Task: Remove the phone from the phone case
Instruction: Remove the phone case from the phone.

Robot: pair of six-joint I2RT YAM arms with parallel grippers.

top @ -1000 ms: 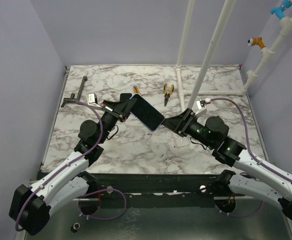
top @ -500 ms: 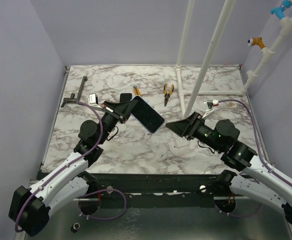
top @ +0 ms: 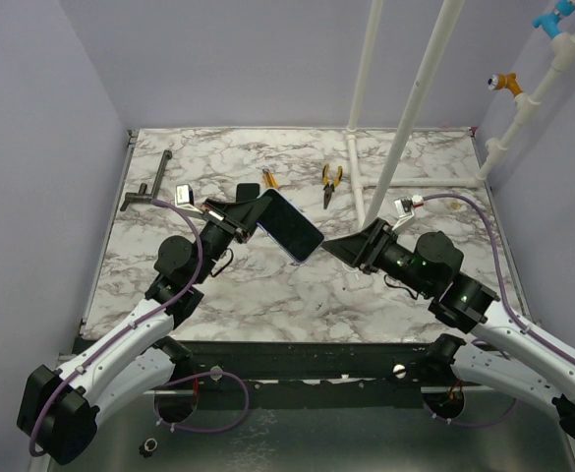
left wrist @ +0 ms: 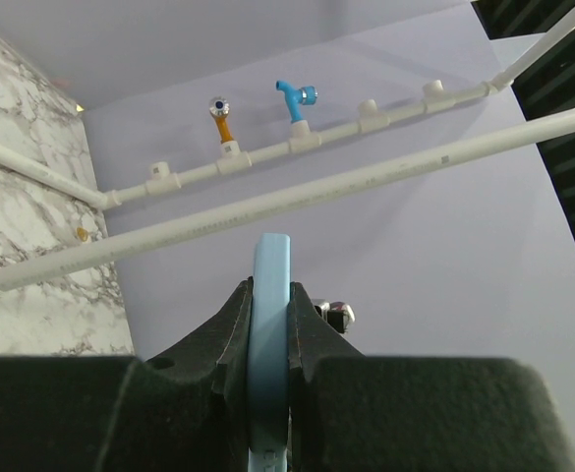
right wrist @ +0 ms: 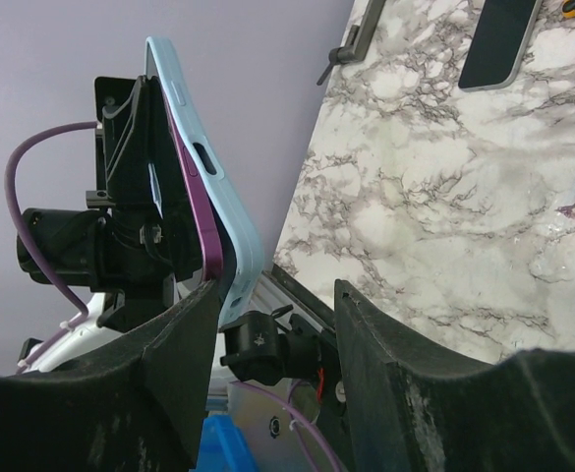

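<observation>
My left gripper (top: 251, 213) is shut on one end of a phone in a light blue case (top: 291, 225) and holds it tilted above the table. In the left wrist view the case edge (left wrist: 270, 315) is pinched between the jaws (left wrist: 269, 295). My right gripper (top: 334, 246) is open just right of the phone's lower end. In the right wrist view the blue case (right wrist: 208, 162) stands at the left, with the phone's purple edge (right wrist: 189, 187) partly lifted out of it. The phone's lower corner is by the left finger (right wrist: 184, 344) of the open gripper (right wrist: 275, 295).
Yellow-handled pliers (top: 332, 182), an orange-handled tool (top: 267, 179) and a black T-handle (top: 147, 187) lie on the far marble table. A dark flat slab (right wrist: 498, 44) lies on the table behind the left gripper. White pipes (top: 410, 118) rise at the right.
My right arm has drawn back to the right, and its wrist has shifted; its fingertips stay near the phone's lower end. The left gripper and phone have barely moved.
</observation>
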